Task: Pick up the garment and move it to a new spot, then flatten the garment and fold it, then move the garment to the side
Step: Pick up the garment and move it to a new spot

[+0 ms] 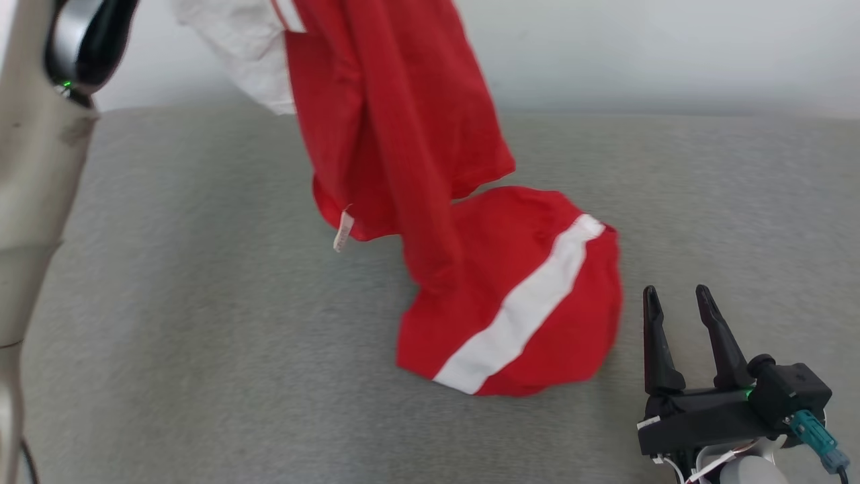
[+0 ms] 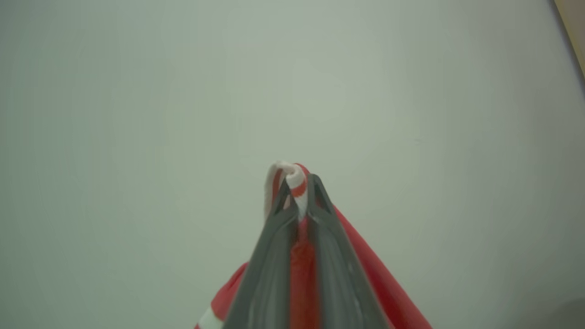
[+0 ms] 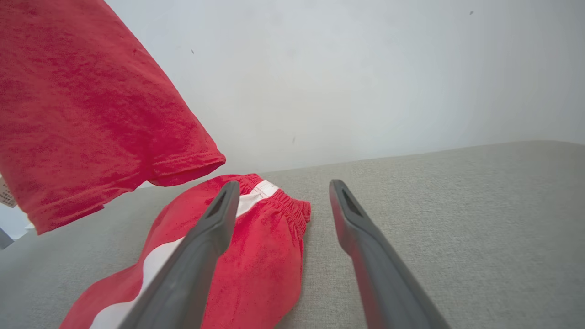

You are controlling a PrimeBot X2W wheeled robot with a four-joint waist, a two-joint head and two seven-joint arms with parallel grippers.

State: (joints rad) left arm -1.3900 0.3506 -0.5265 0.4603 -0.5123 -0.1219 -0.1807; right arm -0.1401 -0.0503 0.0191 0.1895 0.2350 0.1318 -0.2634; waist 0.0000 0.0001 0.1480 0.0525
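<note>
Left gripper [image 2: 299, 185] is clamped tight on the red-and-white garment [image 1: 403, 168] and holds it high above the grey surface [image 1: 168, 302], lower end pooled on that surface. Right gripper [image 1: 675, 290] hovers low over the surface, fingers spread wide, empty.
</note>
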